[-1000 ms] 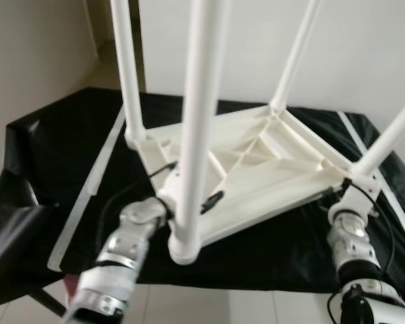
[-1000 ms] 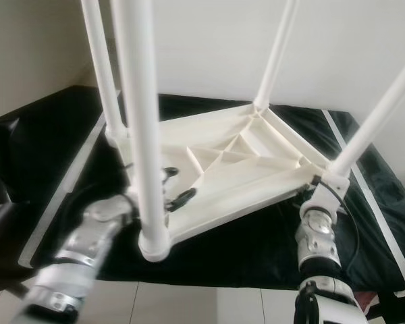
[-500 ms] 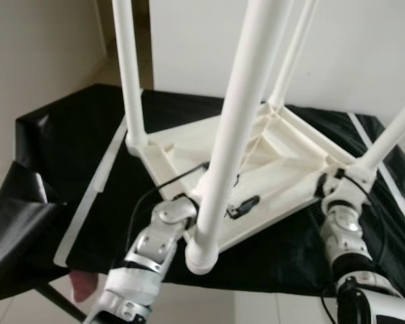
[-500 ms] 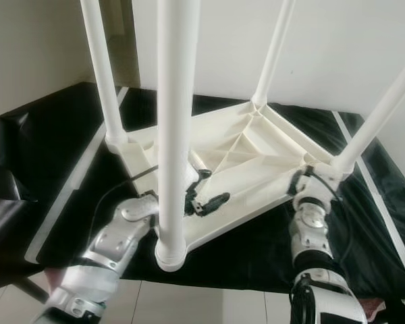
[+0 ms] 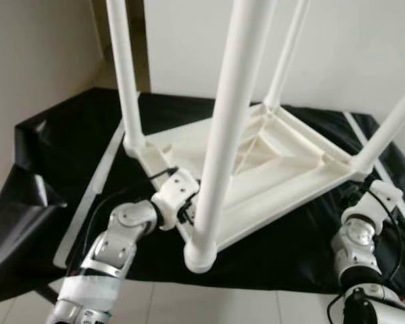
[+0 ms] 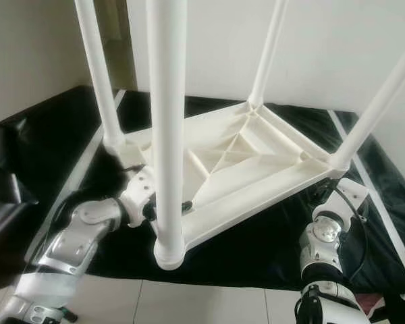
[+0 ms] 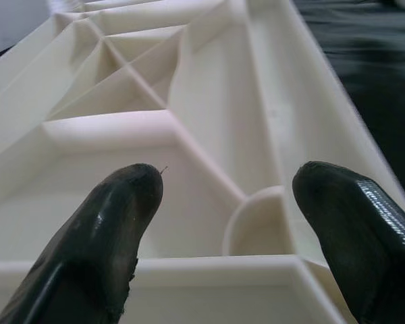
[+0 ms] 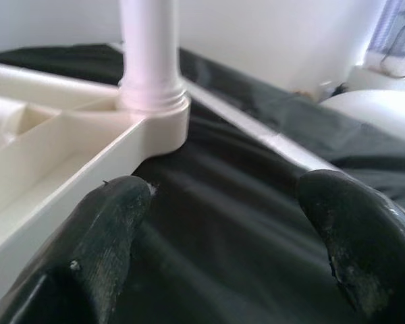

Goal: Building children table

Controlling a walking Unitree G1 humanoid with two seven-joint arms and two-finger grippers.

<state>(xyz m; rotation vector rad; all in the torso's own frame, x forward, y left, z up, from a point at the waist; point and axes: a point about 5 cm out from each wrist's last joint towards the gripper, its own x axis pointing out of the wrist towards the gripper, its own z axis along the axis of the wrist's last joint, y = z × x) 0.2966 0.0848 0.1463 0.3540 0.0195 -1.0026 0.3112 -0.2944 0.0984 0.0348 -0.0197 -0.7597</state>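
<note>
Two grippers, left gripper [image 7: 223, 223] and right gripper [image 8: 223, 229], gape open beside the upturned white table [image 5: 277, 169]. It rests on black sheeting [image 5: 61, 148] by a white wall [image 5: 351, 47].

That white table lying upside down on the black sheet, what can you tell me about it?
The table looks like cream-white plastic. It lies top-down on a black sheet, its ribbed underside facing up, with four round legs rising from corner sockets. The left gripper, fingers open, sits at the rim by the near leg. The right gripper, open, is beside another corner.
</note>
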